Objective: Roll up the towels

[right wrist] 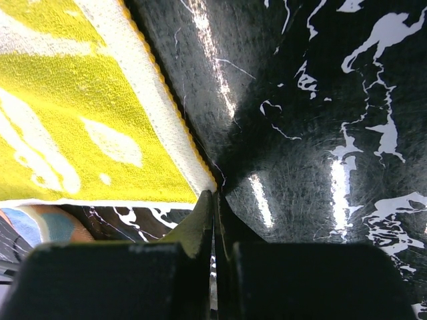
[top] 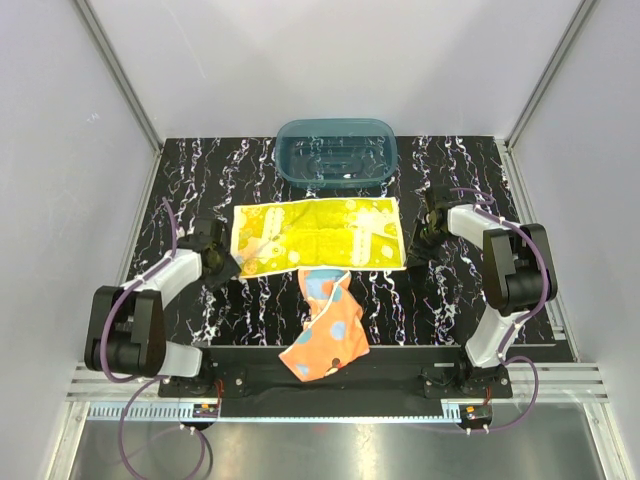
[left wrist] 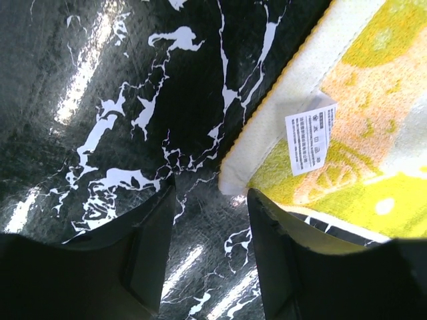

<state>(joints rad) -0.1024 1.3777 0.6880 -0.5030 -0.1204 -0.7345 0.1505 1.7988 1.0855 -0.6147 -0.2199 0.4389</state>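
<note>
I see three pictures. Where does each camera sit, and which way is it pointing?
Top external: fixed above and behind the arms, looking down on the table, yellow towel, orange towel and teal tub; both arms show, bases at the bottom.
Left wrist: on the left arm, looking down past the open left gripper at the yellow towel's labelled corner.
Right wrist: on the right arm, looking down past the shut right gripper at another corner.
Shared: all three show the yellow towel.
</note>
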